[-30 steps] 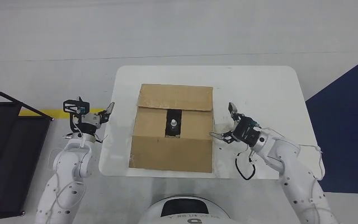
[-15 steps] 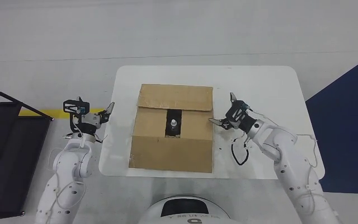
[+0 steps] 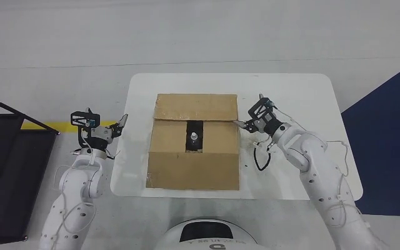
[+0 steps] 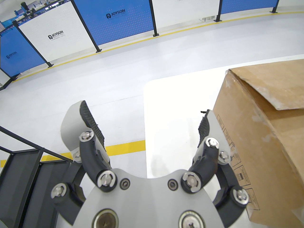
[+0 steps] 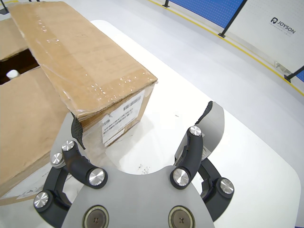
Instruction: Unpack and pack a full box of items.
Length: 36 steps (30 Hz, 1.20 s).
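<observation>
Across the tabletop [image 3: 300, 100], the right gripper [image 3: 250, 120] has slid up beside the central box [image 3: 194, 156] to its far flap [image 3: 196, 107], jaws apart, one at the corner. The left gripper [image 3: 117, 130] hangs beside the tabletop, jaws apart. Unpacking seems to be starting: next, lift that flap above the bottle [image 3: 194, 136].

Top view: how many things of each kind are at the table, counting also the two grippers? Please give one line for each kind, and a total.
table: 1
cardboard box: 1
bottle, seen through the gap between the box's flaps: 1
grippers: 2, the left gripper and the right gripper
Total: 5
</observation>
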{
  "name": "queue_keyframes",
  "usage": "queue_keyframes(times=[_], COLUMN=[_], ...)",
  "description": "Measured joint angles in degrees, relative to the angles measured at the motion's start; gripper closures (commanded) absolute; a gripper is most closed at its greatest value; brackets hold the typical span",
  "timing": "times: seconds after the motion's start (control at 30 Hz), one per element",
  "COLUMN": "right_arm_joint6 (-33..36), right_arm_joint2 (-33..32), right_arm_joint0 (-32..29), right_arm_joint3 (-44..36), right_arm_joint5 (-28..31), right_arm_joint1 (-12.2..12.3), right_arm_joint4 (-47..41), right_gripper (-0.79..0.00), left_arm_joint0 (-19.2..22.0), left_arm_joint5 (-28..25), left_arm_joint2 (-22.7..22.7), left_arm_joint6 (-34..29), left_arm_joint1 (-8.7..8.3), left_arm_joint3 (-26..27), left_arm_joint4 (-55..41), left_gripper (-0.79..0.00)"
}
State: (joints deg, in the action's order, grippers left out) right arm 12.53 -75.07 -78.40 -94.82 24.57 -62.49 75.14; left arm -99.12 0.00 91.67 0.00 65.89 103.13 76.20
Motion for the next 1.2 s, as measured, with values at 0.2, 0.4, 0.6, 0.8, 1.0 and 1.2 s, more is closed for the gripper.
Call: queue_keyframes(times=[0.2,0.4,0.6,0.8,1.0,1.2], right_arm_joint6=[-0.98,-3.28,-0.58,5.81,13.95,18.15], right_arm_joint2=[1.34,2.36,5.78,11.92,17.84,19.68], right_arm_joint0=[3.41,5.28,14.01,26.55,34.85,38.07], right_arm_joint3=[1.93,-0.24,6.56,21.26,33.71,38.45], right_arm_joint5=[-1.90,-5.12,-5.84,-6.66,-6.29,-6.71], right_arm_joint1=[-0.53,-0.95,-2.28,-4.91,-7.78,-9.20], right_arm_joint4=[-0.46,1.97,-0.62,-7.20,-14.79,-18.76], right_gripper=[-0.785,-0.785,-0.785,-0.785,-0.785,-0.785], left_arm_joint0=[0.00,0.00,0.00,0.00,0.00,0.00], left_arm_joint5=[0.00,0.00,0.00,0.00,0.00,0.00], left_arm_joint2=[0.00,0.00,0.00,0.00,0.00,0.00], left_arm_joint6=[0.00,0.00,0.00,0.00,0.00,0.00], left_arm_joint1=[0.00,0.00,0.00,0.00,0.00,0.00], left_arm_joint3=[0.00,0.00,0.00,0.00,0.00,0.00], left_arm_joint4=[0.00,0.00,0.00,0.00,0.00,0.00], left_gripper=[-0.785,-0.785,-0.785,-0.785,-0.785,-0.785])
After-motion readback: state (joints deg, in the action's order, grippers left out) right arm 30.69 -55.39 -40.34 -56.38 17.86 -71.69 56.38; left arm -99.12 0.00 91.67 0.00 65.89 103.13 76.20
